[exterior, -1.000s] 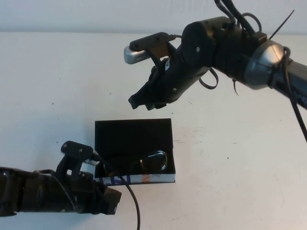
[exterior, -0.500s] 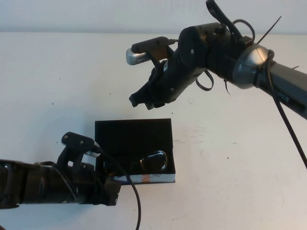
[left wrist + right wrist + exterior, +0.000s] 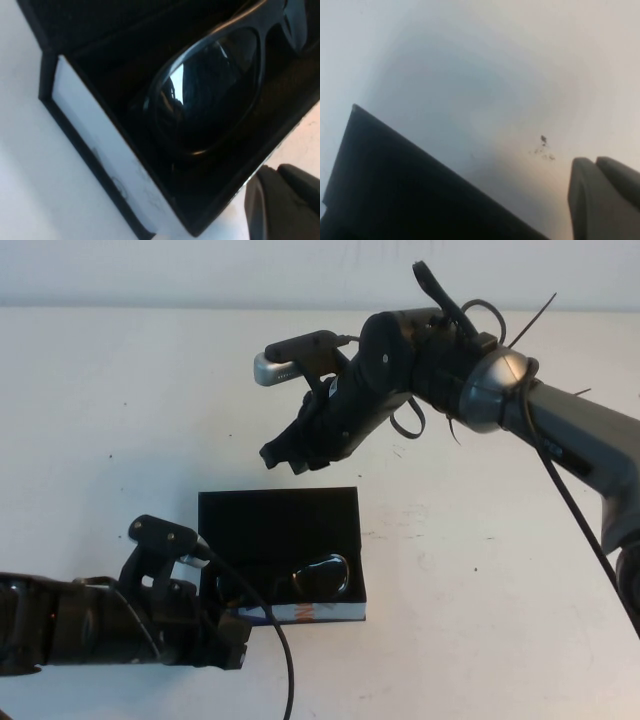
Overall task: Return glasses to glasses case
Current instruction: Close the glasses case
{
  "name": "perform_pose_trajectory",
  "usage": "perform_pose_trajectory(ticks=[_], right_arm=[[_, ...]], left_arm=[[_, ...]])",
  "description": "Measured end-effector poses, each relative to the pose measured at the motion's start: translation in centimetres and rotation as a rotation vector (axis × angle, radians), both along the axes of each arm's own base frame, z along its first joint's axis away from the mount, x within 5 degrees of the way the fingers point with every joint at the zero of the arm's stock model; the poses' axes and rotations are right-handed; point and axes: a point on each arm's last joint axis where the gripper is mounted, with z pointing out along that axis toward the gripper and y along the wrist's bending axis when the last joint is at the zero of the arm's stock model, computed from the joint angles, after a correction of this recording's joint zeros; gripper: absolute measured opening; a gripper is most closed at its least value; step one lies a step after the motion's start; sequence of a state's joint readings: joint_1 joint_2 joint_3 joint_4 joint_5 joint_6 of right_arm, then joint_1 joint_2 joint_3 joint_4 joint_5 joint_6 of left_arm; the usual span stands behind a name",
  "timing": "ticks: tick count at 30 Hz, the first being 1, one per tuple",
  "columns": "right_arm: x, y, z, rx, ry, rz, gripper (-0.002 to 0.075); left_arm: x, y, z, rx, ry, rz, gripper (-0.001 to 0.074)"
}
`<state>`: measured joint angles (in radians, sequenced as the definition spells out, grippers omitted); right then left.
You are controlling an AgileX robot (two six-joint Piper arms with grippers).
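Glasses (image 3: 318, 576) lying inside the open case (image 3: 280, 525), lid back flat on the white surface (image 3: 480, 570). Left pincer (image 3: 232, 635) low at the case's front left corner, grip unreadable. Right pincer (image 3: 285, 452) hovering above the lid's far edge, pressed together, empty.

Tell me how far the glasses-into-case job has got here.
Done: the black thick-framed glasses lie inside the open rectangular black case. In hand: nothing; the left gripper sits at the case's front-left corner, and the right gripper hovers above the lid. Left: closing the lid.
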<state>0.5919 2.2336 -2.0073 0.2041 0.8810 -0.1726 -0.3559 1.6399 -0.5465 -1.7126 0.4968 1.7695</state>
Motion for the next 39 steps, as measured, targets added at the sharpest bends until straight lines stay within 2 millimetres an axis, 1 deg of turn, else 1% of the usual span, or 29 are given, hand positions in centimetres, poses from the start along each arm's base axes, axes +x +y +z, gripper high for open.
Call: perform_pose_trajectory(ticks=[1,7,8,10,14,18,22,26,29,34,37,39], right_arm=[[0.1,0.1,0.0,0.000,0.002,0.006,-0.0011],[0.4,0.6,-1.6,-0.040,0.077,0.047,-0.0011],[0.4,0.6,-1.6,-0.039,0.082,0.051,-0.0011],[0.3,0.7,-1.5,-0.040,0.092,0.056,-0.0011],[0.0,0.6,-0.6,-0.053,0.119,0.081,-0.0011],[-0.6,0.6,0.0,-0.069,0.164,0.142,-0.0011],[-1.1,0.7,0.0,-0.052,0.217,0.170,-0.0011],[-1.2,0.7,0.0,-0.048,0.221,0.173,-0.0011],[-1.3,0.8,0.6,-0.029,0.220,0.174,-0.0011],[-2.6,1.3,2.8,0.004,0.197,0.184,-0.0011],[-3.9,1.9,3.2,0.007,0.214,0.205,-0.0011],[-4.8,2.2,2.8,0.001,0.245,0.217,-0.0011]], left_arm=[[0.0,0.0,0.0,0.000,0.000,0.000,-0.0001],[0.0,0.0,0.0,0.003,-0.001,0.000,-0.0001],[0.0,0.0,0.0,0.002,-0.001,0.000,-0.0001],[0.0,0.0,0.0,0.003,-0.001,0.001,-0.0001],[0.0,0.0,0.0,0.003,-0.001,0.001,-0.0001],[0.0,0.1,0.0,0.007,-0.002,0.003,-0.0001],[0.1,0.2,-0.1,0.019,-0.004,0.011,-0.0001],[0.1,0.2,-0.1,0.028,-0.006,0.017,-0.0001],[0.2,0.3,-0.2,0.033,-0.007,0.020,-0.0001],[0.2,0.3,-0.2,0.034,-0.007,0.020,-0.0001],[0.2,0.3,-0.2,0.034,-0.007,0.020,-0.0001],[0.2,0.3,-0.2,0.034,-0.007,0.020,-0.0001]])
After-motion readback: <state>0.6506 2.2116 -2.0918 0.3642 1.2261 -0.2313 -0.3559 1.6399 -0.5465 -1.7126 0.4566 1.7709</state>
